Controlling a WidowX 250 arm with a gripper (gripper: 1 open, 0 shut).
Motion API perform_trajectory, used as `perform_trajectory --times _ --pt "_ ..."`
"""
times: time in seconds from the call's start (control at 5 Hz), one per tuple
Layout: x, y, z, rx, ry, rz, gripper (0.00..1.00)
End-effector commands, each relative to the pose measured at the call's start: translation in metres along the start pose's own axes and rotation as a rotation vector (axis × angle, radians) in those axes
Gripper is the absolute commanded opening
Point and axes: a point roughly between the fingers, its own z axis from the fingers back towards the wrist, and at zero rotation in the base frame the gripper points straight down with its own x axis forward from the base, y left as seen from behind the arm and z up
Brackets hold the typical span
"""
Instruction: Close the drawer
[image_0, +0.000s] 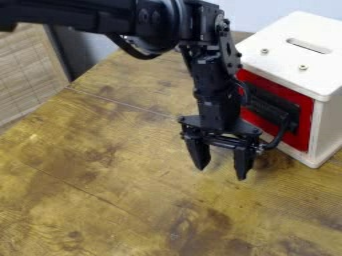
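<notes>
The drawer (274, 112) shows its red front, black panel and black loop handle on the left face of a small white box (301, 60) at the right. My gripper (219, 160) hangs from the black arm (207, 75) just left of the drawer front, fingers pointing down close over the wooden table. Its two dark fingers (198, 154) stand apart with nothing between them, so it is open. The arm covers part of the drawer's left edge. How far the drawer sticks out I cannot tell.
The worn wooden table (107, 180) stretches left and toward the front. A slot and two small dots mark the white box's top. A woven blind (30, 70) stands at the far left behind the table edge.
</notes>
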Motion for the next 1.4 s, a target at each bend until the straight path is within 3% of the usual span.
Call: perform_trajectory --times 0.0,1.2 --pt "0.0082 -0.0153 0.0420 -0.010 -0.129 -0.033 1.00" --pt "0.0023 -0.0158 0.0355 0.006 -0.140 -0.026 1.00"
